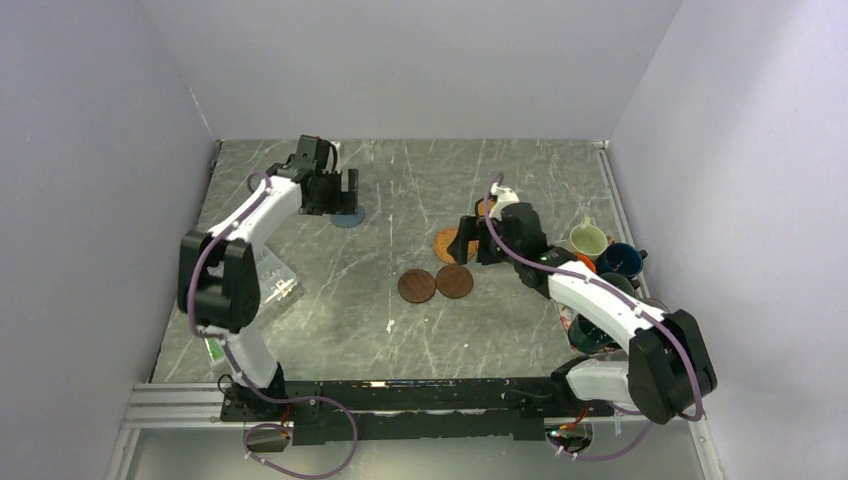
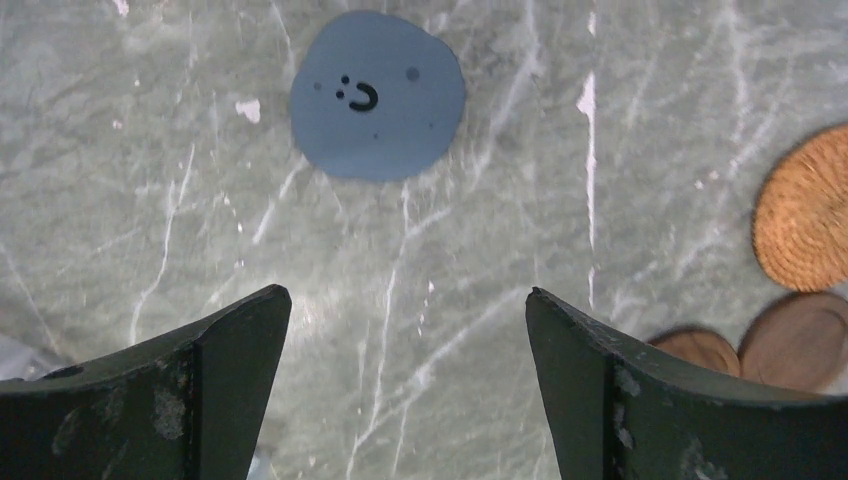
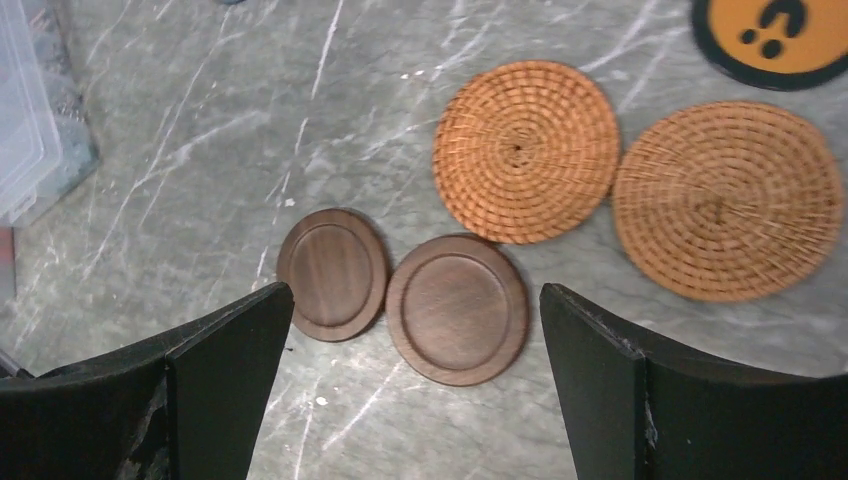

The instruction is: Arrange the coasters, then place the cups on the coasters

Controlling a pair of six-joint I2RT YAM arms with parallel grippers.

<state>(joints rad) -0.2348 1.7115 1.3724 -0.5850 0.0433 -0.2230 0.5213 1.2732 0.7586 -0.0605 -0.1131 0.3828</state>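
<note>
A blue-grey coaster [image 2: 378, 95] lies flat just ahead of my left gripper [image 2: 408, 300], which hangs open and empty over bare table. My right gripper [image 3: 415, 292] is open too, empty, above two dark brown coasters [image 3: 333, 273] [image 3: 457, 308] lying side by side. Beyond them are two tan woven coasters [image 3: 526, 150] [image 3: 727, 198] and a black coaster with an orange face [image 3: 780, 35]. The cups stand grouped at the right edge: cream [image 1: 588, 238], dark blue [image 1: 618, 260], dark green [image 1: 590, 335]; the right arm hides others.
A clear plastic box [image 1: 270, 280] sits by the left arm's elbow, its corner also at the left of the right wrist view [image 3: 30, 120]. Grey walls close in the table on the left, back and right. A metal rail [image 1: 400, 395] carries both arm bases.
</note>
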